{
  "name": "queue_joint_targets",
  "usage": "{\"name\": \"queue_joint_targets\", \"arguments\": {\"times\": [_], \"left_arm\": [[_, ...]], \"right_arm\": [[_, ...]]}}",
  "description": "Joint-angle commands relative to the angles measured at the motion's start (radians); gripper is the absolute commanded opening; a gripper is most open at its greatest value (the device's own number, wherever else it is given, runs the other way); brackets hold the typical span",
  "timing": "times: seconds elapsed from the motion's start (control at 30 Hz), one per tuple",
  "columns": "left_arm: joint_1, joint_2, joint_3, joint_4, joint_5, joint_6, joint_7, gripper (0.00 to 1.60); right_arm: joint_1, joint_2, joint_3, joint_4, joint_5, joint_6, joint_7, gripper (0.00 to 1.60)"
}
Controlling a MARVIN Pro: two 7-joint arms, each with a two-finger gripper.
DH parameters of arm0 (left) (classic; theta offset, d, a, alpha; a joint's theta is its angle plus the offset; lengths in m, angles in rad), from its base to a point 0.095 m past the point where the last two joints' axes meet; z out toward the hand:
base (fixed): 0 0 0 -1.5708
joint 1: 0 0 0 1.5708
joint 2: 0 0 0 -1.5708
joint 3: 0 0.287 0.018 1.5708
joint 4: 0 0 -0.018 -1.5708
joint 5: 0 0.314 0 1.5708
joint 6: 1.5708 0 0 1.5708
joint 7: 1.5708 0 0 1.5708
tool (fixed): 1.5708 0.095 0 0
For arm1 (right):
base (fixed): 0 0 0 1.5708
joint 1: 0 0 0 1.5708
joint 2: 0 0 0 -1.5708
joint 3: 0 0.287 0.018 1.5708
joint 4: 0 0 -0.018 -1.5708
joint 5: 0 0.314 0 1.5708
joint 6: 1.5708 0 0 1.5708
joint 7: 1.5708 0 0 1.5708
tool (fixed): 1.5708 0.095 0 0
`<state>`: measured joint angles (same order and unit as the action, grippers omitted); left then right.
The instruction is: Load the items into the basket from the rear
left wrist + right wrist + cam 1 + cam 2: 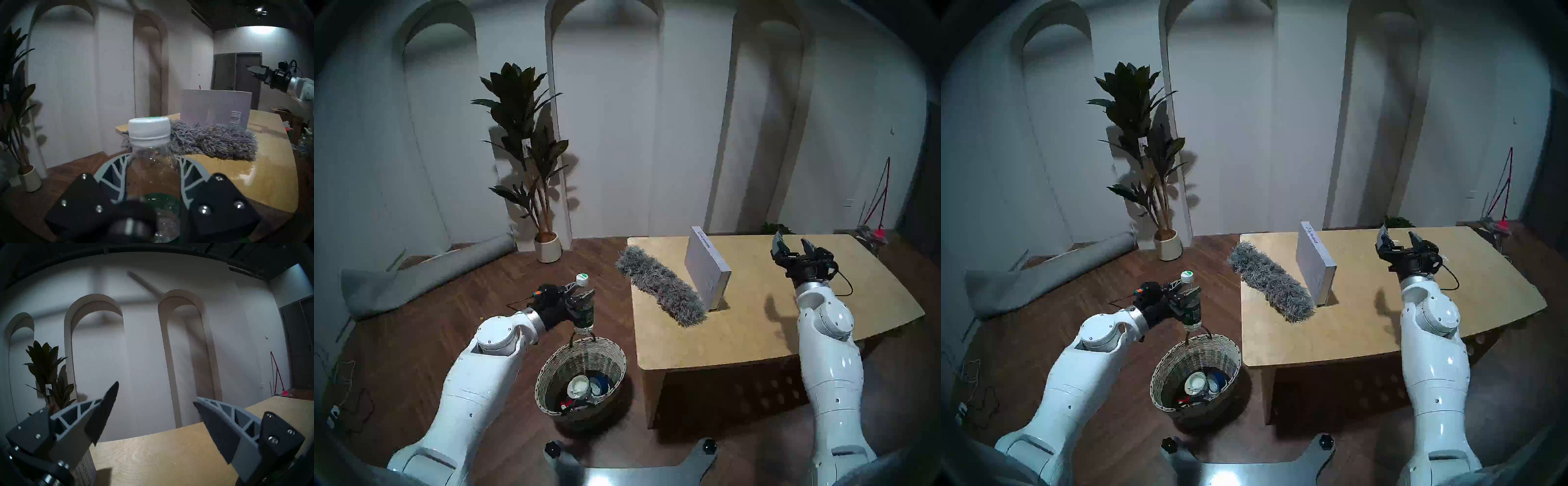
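1. Nearest us sits the basket [548, 368] on the floor beside the table [738, 332], already holding some small items; we judge the drop should land inside its pale rim, clear of the dark loop handle [582, 336].
2. Our left gripper [582, 300] is clamped around the bottle [585, 310], upright, cap up, hanging above the basket's far rim near the handle. We should bring it toward us over the opening, lower it, then release.
3. Farther off, the duster head [660, 286] lies on the table against the standing book [704, 268]; both wait.
4. Our right gripper [792, 246] hovers over the table, spread wide and empty.
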<state>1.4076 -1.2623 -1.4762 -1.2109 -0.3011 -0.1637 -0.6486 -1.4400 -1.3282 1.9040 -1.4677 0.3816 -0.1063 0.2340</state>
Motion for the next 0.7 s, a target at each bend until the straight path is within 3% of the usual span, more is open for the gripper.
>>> {"name": "queue_joint_targets", "arguments": {"times": [0.0,0.37,0.67], "left_arm": [[-0.073,-0.04,-0.01,0.056,-0.003,-0.099,0.02,0.0],[-0.128,-0.026,0.002,0.205,0.051,-0.218,0.031,0.0],[-0.166,-0.042,0.0,0.295,0.084,-0.264,0.057,0.0]], "right_arm": [[-0.004,-0.001,0.009,-0.047,-0.002,-0.006,-0.007,1.6],[-0.002,-0.012,0.012,-0.055,-0.019,-0.003,-0.018,1.6],[0.003,-0.02,0.008,-0.057,-0.029,0.001,-0.023,1.6]]}}
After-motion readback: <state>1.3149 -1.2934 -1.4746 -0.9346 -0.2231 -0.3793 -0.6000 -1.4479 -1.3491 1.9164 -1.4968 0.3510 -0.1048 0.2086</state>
